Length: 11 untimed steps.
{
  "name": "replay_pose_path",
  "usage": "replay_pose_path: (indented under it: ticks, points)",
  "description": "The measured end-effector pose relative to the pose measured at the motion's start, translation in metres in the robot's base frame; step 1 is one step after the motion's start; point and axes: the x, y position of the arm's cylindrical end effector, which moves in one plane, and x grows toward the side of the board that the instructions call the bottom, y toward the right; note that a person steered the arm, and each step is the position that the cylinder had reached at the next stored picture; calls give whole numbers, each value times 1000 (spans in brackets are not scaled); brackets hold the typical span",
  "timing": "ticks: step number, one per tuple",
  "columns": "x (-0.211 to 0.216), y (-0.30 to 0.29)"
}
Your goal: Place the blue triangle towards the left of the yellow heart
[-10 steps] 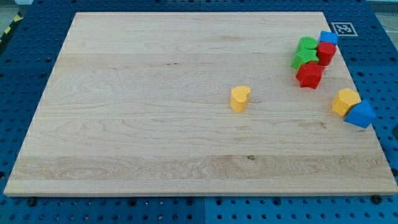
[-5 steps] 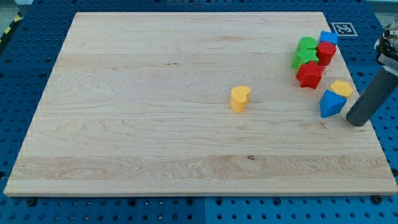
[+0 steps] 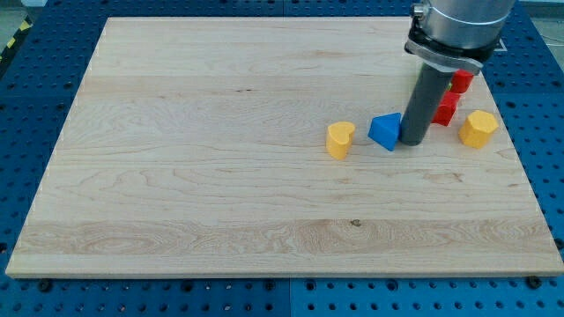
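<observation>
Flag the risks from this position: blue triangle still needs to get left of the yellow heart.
1. My tip is against the view's right side of the blue triangle, which sits just right of the yellow heart. Pushing straight left would likely shove the heart along too.
2. The triangle's slanted faces could let it twist off my tip during a detour around the heart.
3. The arm hides part of the red blocks; a blind swing back could knock them.

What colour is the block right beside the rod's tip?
Blue: the blue triangle, at the tip's left in the camera view.
</observation>
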Motion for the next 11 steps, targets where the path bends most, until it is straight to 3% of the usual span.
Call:
replay_pose_path:
  ticks: [1, 5, 8, 11]
  points:
    - [-5, -30]
    - [-48, -26]
    - [-25, -3]
    - [-40, -84]
